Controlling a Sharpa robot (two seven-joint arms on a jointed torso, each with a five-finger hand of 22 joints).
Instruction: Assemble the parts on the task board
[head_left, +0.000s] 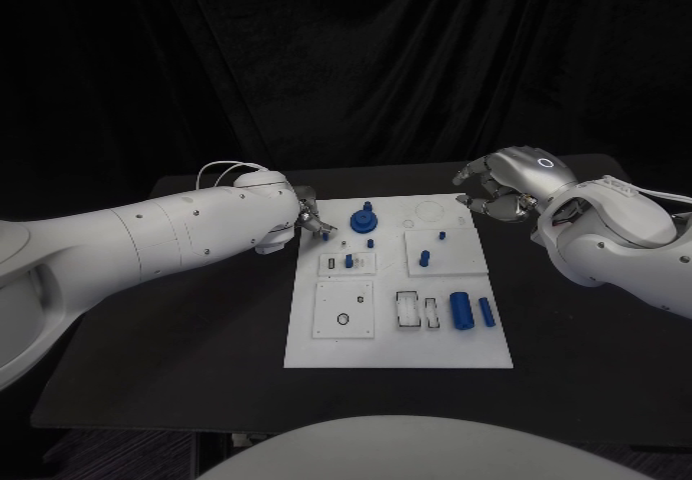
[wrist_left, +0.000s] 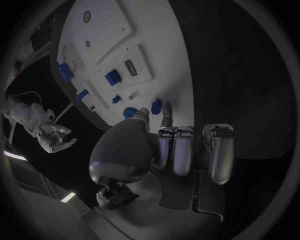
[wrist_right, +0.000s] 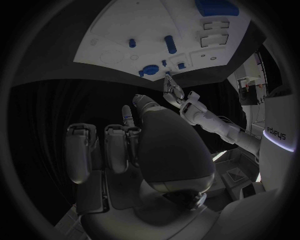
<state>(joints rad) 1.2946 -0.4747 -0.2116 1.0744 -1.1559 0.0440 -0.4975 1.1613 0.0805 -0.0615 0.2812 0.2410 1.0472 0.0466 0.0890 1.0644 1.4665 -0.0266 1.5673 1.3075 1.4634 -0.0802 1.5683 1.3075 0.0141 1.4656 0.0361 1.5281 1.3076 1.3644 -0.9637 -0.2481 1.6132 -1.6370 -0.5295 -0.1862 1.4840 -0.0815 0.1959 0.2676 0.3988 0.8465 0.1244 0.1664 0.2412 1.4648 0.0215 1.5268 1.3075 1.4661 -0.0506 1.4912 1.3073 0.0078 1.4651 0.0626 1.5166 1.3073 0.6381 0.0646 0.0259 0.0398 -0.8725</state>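
Observation:
The white task board (head_left: 397, 335) lies mid-table. On it stand a round blue knob (head_left: 364, 215), small blue pegs (head_left: 349, 260) (head_left: 424, 259) and a large blue cylinder (head_left: 460, 310). My left hand (head_left: 315, 225) hovers at the board's far left edge, beside the knob. Its thumb and one finger (wrist_left: 165, 120) reach out toward a small blue peg (wrist_left: 155, 106) on the board, while its other fingers are curled. My right hand (head_left: 498, 190) hangs above the far right corner of the board (wrist_right: 156, 25), fingers curled in, holding nothing.
A thin blue piece (head_left: 488, 312) lies right of the cylinder, next to open rectangular slots (head_left: 408, 308). A square sub-plate with a ring hole (head_left: 343, 318) sits near left. Black table (head_left: 173, 350) surrounds the board on every side.

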